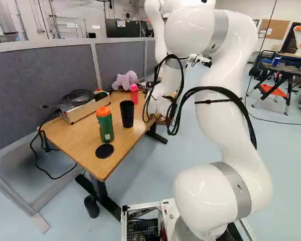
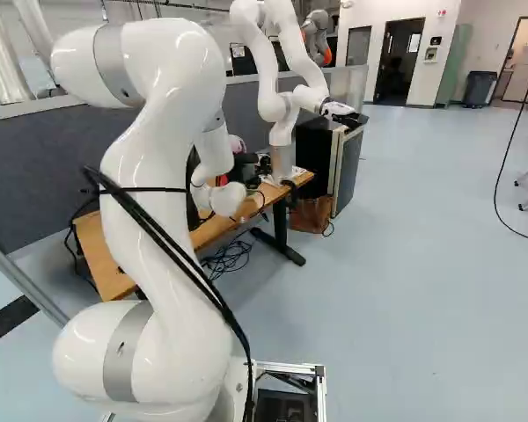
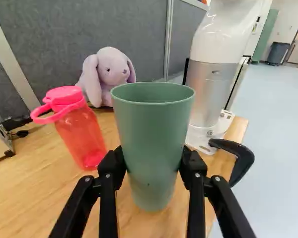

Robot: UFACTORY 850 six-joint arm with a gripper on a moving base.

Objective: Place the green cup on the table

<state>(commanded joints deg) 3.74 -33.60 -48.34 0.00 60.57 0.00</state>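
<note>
Right of the pink bottle (image 3: pixel 83 135), at the table (image 3: pixel 27 191), my gripper (image 3: pixel 153 159) pinches the green cup (image 3: pixel 151 121) upright from two sides. Placing step seems in hand; next I must settle it gently, then release.

No text, label, brand, number or sign can be read on anything in these three views.
</note>
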